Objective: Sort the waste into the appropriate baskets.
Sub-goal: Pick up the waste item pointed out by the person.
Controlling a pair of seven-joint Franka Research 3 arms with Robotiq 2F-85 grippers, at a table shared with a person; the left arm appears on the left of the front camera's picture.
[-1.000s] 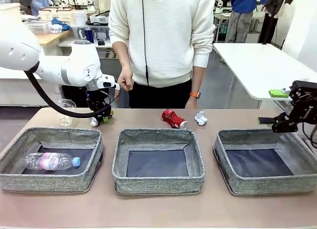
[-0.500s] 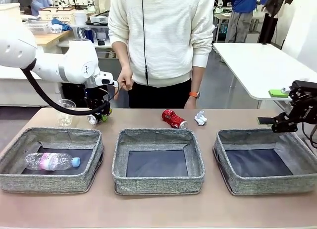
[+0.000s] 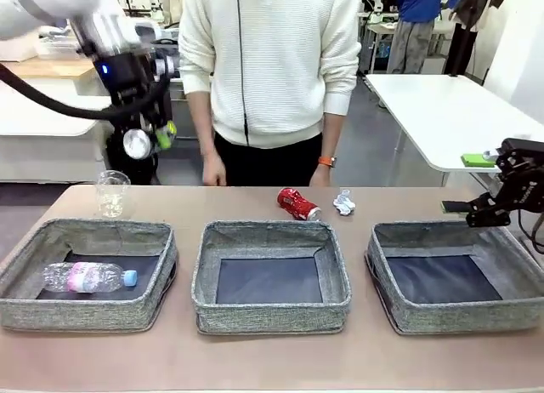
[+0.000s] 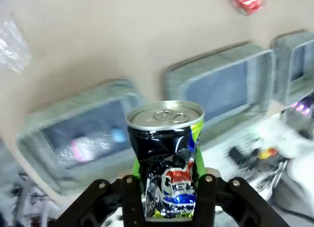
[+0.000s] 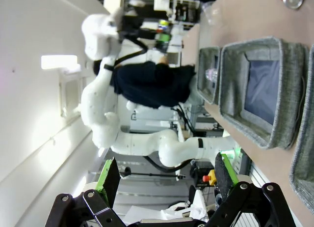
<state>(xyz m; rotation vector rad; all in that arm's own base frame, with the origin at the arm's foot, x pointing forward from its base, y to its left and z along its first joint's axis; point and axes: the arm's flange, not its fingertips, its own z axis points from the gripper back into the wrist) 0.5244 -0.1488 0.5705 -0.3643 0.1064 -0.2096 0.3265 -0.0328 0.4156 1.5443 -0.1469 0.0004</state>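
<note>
Beige table point(image 3: 272, 359) carries three grey woven baskets point(image 3: 270, 231). Within the last second the left end effector point(image 3: 151, 136) has lifted the dark printed can point(image 4: 166, 138) off the far-left corner. It now grips the can high above the clear plastic cup point(image 3: 112, 193), so picking looks done and a basket comes next. Right end effector point(image 3: 470, 185) stands open.

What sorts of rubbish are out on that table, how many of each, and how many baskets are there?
Cans: 2 (dark printed can, crushed red can)
Bottles: 1 (clear plastic bottle)
Cups: 1 (clear plastic cup)
Paper wads: 1 (white paper wad)
Baskets: 3 (left basket, middle basket, right basket)
Total: 5 pieces of waste plus 3 baskets, 8 things.
</note>
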